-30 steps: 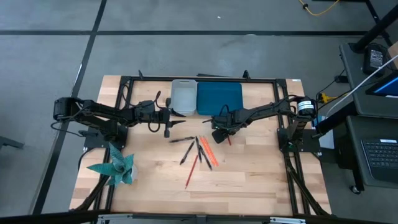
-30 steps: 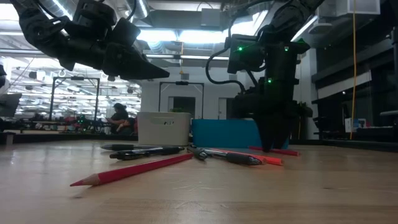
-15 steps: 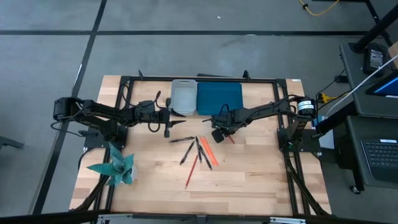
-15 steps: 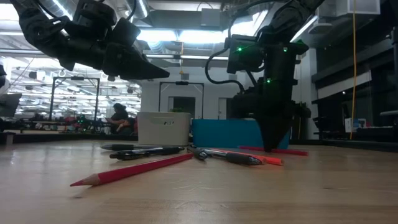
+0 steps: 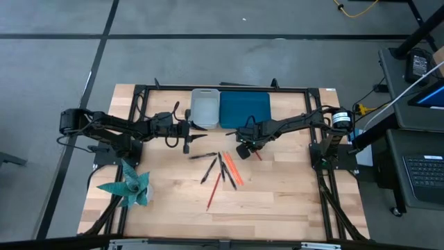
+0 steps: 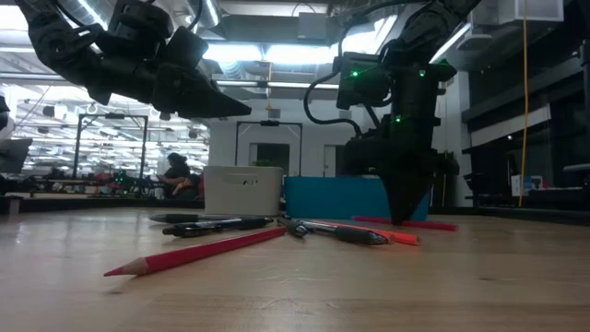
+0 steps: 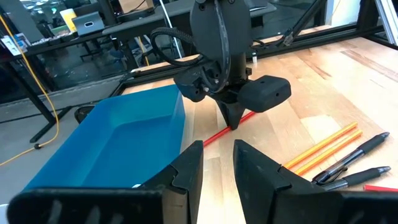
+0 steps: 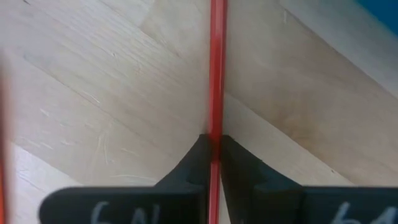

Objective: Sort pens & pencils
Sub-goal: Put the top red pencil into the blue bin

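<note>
while the right gripper [image 8: 214, 163] has its fingers clamped on one red pencil [image 8: 216, 68] lying on the desk [image 5: 277, 201] near the blue bin [image 5: 244, 110], sorting has barely begun: pens [image 5: 208, 169] and pencils [image 5: 231, 169] remain piled mid-desk. left gripper [image 7: 216, 163] waits, fingers apart.

Bare table [image 5: 277, 201] lies right of the pens [image 5: 208, 167]; bins [image 5: 244, 110] block the rear.

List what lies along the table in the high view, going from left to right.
Teal paper flower → left claw → clear bin → blue bin → right claw, shut on a red pencil.
</note>
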